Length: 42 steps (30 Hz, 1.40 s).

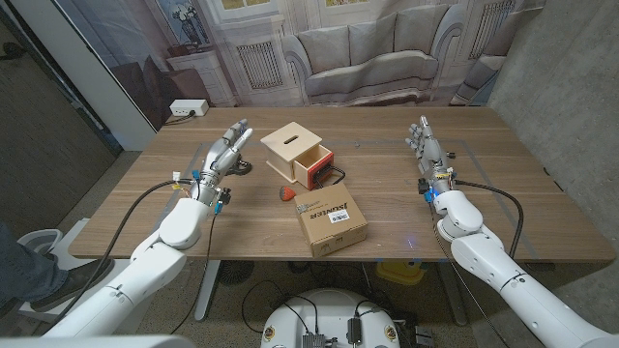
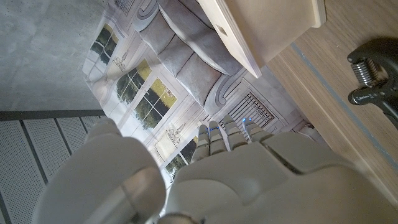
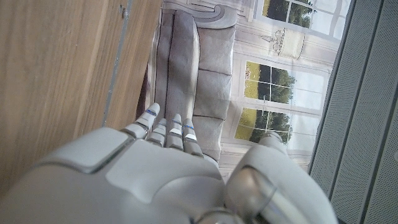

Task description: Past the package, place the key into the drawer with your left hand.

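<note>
Head view first: our left hand (image 1: 224,152) hovers in the frame's upper left with fingers apart, holding nothing, beside the wooden box (image 1: 299,154) whose orange drawer (image 1: 315,166) stands open. We see a cardboard package (image 1: 331,220) at centre, a small red object (image 1: 287,193) touching its upper left corner. Our right hand (image 1: 427,148) waits at upper right, fingers apart. We cannot make out the key here.

Left wrist view: a dark metal tool (image 2: 377,73) lies at the right edge, below the box.

Right wrist view: fingers (image 3: 168,132) reach up, empty.
</note>
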Motion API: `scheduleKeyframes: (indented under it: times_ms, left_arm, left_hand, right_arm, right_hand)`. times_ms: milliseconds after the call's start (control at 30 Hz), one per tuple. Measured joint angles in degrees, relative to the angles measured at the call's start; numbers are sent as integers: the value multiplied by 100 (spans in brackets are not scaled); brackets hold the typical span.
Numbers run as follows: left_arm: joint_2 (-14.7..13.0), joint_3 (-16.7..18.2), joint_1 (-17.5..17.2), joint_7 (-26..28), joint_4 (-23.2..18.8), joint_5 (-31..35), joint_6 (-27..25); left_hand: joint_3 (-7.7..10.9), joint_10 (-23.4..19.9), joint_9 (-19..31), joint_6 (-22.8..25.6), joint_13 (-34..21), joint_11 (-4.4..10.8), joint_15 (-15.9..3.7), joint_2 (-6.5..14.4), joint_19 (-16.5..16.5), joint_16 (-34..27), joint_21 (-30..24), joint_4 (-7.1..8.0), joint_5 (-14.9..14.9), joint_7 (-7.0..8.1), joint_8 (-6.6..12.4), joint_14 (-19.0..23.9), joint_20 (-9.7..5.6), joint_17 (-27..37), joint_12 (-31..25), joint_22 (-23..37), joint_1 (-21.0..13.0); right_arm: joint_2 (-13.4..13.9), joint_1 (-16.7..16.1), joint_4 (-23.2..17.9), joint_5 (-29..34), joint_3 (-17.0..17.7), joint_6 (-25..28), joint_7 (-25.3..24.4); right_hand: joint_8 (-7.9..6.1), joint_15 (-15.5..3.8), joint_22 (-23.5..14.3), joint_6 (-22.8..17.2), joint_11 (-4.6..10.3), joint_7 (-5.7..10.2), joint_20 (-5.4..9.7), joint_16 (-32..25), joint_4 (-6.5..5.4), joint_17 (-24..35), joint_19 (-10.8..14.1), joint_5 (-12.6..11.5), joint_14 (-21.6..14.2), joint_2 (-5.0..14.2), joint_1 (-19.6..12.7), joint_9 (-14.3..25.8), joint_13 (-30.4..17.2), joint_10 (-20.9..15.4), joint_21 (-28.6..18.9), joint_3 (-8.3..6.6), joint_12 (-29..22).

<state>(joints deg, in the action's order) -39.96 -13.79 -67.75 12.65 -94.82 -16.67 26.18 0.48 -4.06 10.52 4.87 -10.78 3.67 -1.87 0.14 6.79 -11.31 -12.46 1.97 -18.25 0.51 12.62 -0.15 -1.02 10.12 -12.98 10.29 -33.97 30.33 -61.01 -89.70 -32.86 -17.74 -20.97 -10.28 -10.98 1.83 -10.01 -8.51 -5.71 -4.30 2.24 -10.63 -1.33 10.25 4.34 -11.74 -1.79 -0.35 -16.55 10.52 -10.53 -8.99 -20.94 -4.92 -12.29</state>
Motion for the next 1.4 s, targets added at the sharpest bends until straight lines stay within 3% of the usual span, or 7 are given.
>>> scheduleKeyframes:
  times_ms: [800, 1400]
  left_arm:
    - [-106, 107, -328, 40, -129, 408, 252]
    - [-123, 196, -440, 17, -10, 708, 609]
  left_hand:
    - [-12, -71, 0, 51, 0, -10, 10, 23, -52, 0, 0, -74, -44, 9, 0, 49, -11, 16, 0, -1, -114]
    - [-17, -144, 0, 148, 0, 64, 10, 23, -82, 0, 0, -78, -44, 44, 0, 111, -21, 15, 0, -2, -159]
  right_arm:
    - [86, -303, -417, 98, 68, 136, -308]
    - [228, -679, -985, 256, 202, 318, -599]
  right_hand:
    - [0, 0, 1, 0, 0, 0, 0, 0, 3, 0, 0, 0, 0, 22, -23, 0, 0, 0, 82, 3, 0]
    - [0, 22, 1, 0, 0, 0, 0, 0, -9, 0, -1, 0, -23, 22, -23, 0, 0, 0, 142, 41, 0]
